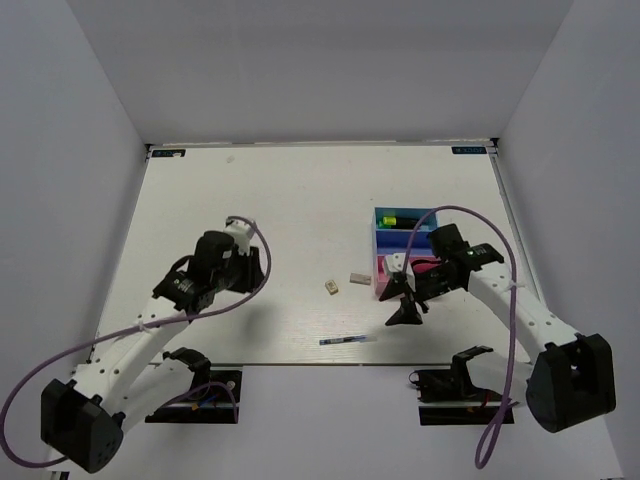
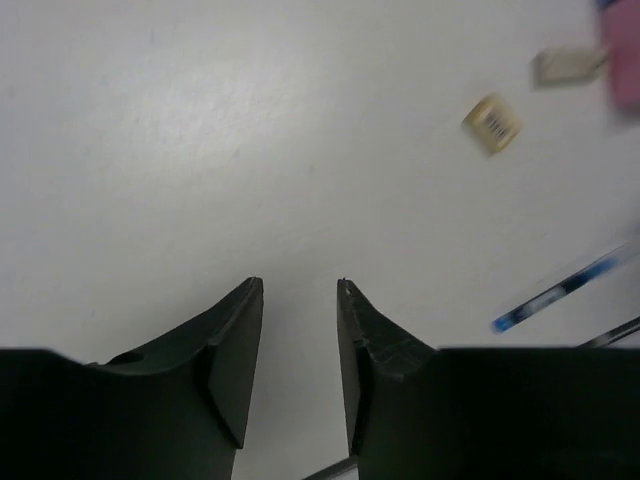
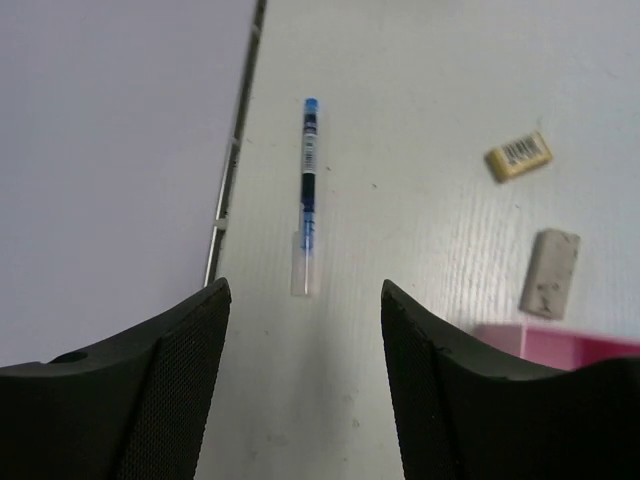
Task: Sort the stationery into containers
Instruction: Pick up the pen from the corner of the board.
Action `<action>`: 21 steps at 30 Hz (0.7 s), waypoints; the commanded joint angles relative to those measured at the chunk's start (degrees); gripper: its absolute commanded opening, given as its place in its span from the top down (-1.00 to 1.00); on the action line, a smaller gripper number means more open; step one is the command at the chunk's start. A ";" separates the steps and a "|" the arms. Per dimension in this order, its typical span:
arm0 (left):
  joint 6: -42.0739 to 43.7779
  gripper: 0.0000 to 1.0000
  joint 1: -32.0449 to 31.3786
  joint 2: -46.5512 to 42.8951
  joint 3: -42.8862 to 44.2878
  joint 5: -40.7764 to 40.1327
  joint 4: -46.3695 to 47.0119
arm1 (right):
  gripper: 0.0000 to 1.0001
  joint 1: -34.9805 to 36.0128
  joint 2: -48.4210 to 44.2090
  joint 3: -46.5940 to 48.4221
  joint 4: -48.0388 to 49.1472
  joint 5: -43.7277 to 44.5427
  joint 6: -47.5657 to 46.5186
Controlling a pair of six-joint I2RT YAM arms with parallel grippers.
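The left end effector (image 2: 297, 285) hovers over bare white bench (image 1: 250, 200) with its fingers apart and nothing between them. The right end effector (image 3: 305, 285) hangs just in front of the organiser (image 1: 405, 250), its fingers spread wider and also holding nothing. A blue pen (image 3: 308, 190) lies flat on the bench near the front edge, ahead of the right fingers and roughly in line with the gap between them. Two erasers rest on the bench left of the organiser, apart from each other: a yellowish eraser with a barcode label (image 3: 518, 156) and a grey eraser (image 3: 549, 272), the grey one just beside the pink bin (image 3: 560, 345). In the light blue bin (image 1: 425, 215) at the far end lies a highlighter (image 1: 390, 218) with a green-yellow end. The right arm hides much of the other bins.
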 commanded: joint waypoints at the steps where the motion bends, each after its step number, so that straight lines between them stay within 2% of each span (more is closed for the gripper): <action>1: -0.31 0.11 1.97 -5.89 -6.42 1.94 -2.33 | -0.29 6.61 -0.48 0.96 2.96 0.32 0.78; 4: 0.74 0.21 2.33 -7.67 -5.91 2.73 -4.42 | -0.27 13.73 -0.49 -1.52 11.42 7.98 7.29; 6: 1.10 0.05 2.24 -8.36 -6.07 2.12 -4.44 | -0.24 18.38 1.88 -1.95 13.54 12.83 11.69; 7: 0.84 0.03 2.50 -8.37 -6.60 2.20 -4.17 | -0.24 19.72 2.24 -2.39 18.43 16.59 15.45; 10: 0.83 -0.07 2.59 -8.90 -6.34 3.08 -4.96 | -0.21 24.03 4.52 -4.50 22.41 25.81 18.89; 16: 1.01 -0.16 2.59 -11.18 -6.60 0.80 -5.58 | -0.14 29.22 8.04 -6.53 28.22 34.10 23.04; 21: 1.27 -0.16 2.59 -12.41 -6.87 0.01 -5.67 | -0.12 31.60 10.41 -7.32 31.65 37.54 24.71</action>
